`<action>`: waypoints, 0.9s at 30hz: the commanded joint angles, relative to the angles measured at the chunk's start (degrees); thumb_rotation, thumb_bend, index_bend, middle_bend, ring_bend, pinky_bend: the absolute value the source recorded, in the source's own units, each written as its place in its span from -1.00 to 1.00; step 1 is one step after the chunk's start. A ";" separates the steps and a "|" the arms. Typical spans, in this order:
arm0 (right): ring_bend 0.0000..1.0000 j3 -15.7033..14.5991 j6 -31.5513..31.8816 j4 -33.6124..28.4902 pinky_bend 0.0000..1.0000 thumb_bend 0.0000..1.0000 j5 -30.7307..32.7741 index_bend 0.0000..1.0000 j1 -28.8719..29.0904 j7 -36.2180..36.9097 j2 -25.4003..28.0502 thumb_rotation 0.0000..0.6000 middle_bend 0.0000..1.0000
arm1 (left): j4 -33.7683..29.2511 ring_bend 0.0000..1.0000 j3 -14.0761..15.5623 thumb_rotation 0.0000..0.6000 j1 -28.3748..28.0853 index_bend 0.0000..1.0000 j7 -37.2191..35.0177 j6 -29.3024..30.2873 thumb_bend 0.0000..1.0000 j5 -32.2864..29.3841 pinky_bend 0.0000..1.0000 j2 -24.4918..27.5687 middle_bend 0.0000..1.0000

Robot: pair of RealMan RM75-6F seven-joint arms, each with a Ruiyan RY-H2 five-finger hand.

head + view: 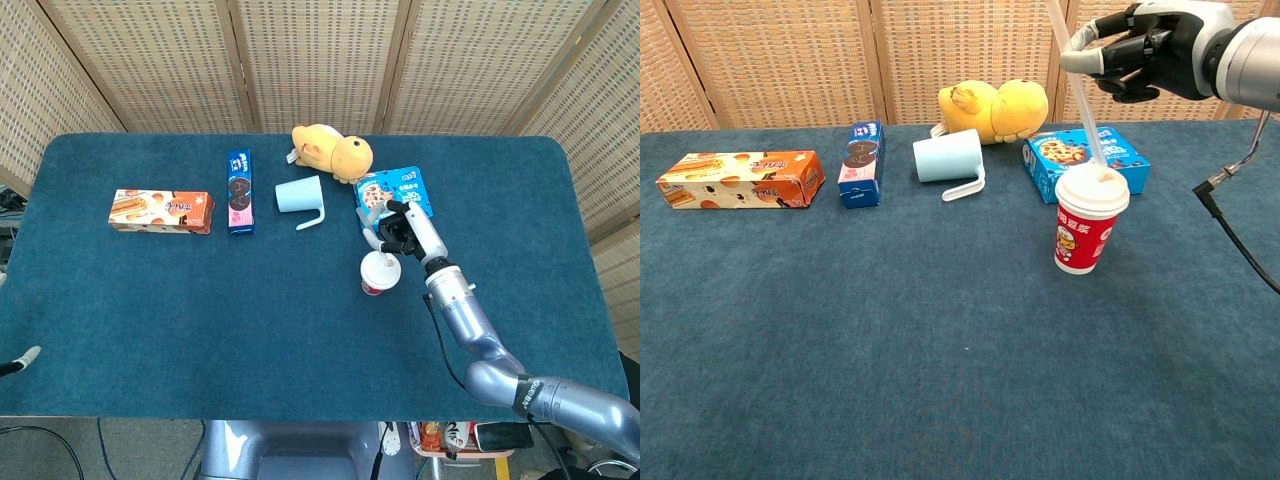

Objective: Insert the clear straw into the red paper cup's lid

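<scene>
On the blue-carpeted desk (940, 380) the red paper cup with its white lid (1090, 232) stands upright near the middle, at about 3 o'clock from the desk's centre in the chest view. The clear plastic straw (1081, 95) leans over it, its lower tip touching or just entering the lid; whether it has passed through the opening cannot be told. The right robot hand (1140, 50) pinches the straw near its upper part from about 1 o'clock of the cup, fingers curled around it. Only a pale tip at the head view's left edge (22, 358) may belong to the left robot hand, so its state cannot be told.

Risks, as I judge them: the straw is tilted, so a push down may bend it or skid its tip across the lid. A light cup may tip or slide towards 9 o'clock. The pinch is high, so the straw may flex.

Behind the cup lie a blue biscuit box (1085, 160), a pale blue plastic mug on its side (950, 160), a yellow plush toy (995, 108), a dark blue cookie packet (861, 163) and an orange snack box (740, 180).
</scene>
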 commanded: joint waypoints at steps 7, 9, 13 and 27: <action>0.73 0.29 -0.10 0.27 1.00 0.10 -0.84 0.42 -0.37 -0.30 -0.53 1.00 0.86 | -0.02 -1.00 0.00 1.00 0.11 -1.00 -0.16 0.26 -0.68 0.10 -1.00 0.04 -1.00; 0.73 0.32 -0.08 0.26 1.00 0.10 -0.98 0.42 -0.44 -0.38 -0.59 1.00 0.86 | -0.04 -1.00 0.02 1.00 0.13 -1.00 -0.20 0.29 -0.69 0.12 -1.00 0.02 -1.00; 0.73 0.44 -0.04 0.40 1.00 0.10 -1.22 0.42 -0.53 -0.68 -0.76 1.00 0.86 | 0.00 -1.00 0.04 1.00 0.11 -1.00 -0.25 0.21 -0.68 0.11 -1.00 0.05 -1.00; 0.73 0.50 0.05 2.65 1.00 0.10 -1.55 0.42 -0.45 -2.14 -2.60 1.00 0.86 | 0.16 -1.00 0.00 1.00 0.14 -1.00 -0.48 0.19 -0.69 -0.04 -1.00 0.08 -1.00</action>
